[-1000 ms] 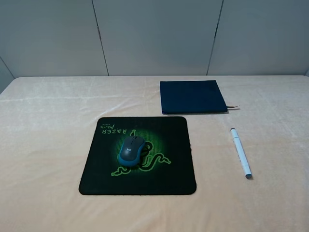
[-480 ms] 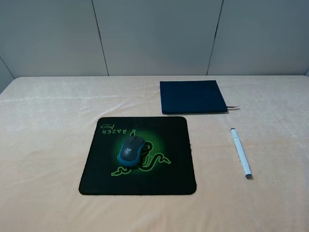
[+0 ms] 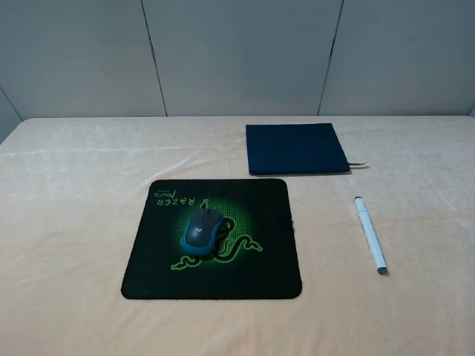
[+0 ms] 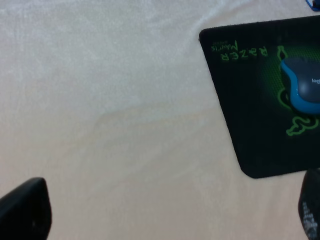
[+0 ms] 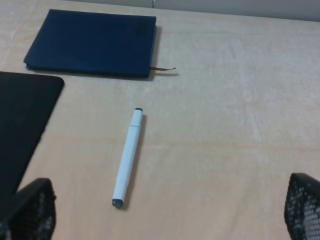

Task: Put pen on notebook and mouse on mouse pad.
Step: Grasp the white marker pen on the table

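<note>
The mouse pad (image 3: 271,215) lies flat on the table (image 3: 74,222), its green lettering along the far edge. The mouse (image 3: 202,231) sits on the mouse pad near its middle, over the green emblem. The notebook (image 3: 295,148) lies closed just beyond the mouse pad's far right corner, not touching it. The pen (image 3: 369,234) rests on the bare table to the right of the mouse pad, apart from it and roughly parallel to its right edge. The left fingers (image 4: 25,212) are spread wide and empty above the table left of the mouse pad. The right fingers (image 5: 30,212) are also released, grasping nothing, right of the mouse pad, with the pen ahead of them.
</note>
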{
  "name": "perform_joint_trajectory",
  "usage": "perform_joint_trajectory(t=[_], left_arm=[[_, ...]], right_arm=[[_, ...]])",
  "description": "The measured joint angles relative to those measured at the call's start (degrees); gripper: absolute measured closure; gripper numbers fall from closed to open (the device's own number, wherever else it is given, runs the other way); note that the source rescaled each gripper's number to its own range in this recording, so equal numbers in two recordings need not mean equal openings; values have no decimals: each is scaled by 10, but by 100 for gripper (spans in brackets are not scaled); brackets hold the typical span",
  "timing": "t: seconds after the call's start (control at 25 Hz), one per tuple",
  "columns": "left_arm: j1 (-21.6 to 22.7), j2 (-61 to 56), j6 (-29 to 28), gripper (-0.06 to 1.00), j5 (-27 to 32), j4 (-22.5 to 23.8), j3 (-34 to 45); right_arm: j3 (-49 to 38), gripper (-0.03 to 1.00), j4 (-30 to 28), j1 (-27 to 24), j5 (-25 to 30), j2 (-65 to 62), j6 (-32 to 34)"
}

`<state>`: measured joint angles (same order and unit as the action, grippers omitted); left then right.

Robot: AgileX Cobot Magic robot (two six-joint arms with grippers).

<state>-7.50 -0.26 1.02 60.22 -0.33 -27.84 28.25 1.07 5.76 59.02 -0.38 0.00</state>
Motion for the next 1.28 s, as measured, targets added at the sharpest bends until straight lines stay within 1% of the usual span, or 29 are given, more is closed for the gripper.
perform_joint_trajectory(t=[0.72, 1.08, 1.16, 1.28], left_arm=[[0, 0, 0, -5, 0, 0, 0], [0, 0, 0, -5, 0, 0, 0], [0, 0, 0, -5, 0, 0, 0], [0, 0, 0, -5, 0, 0, 0]], right_arm=[[0, -3, 0, 0, -2, 0, 0], [2, -3, 9, 0, -2, 3, 0], [14, -3, 16, 0, -1, 24, 0], [45, -3, 32, 0, -1, 91, 0]])
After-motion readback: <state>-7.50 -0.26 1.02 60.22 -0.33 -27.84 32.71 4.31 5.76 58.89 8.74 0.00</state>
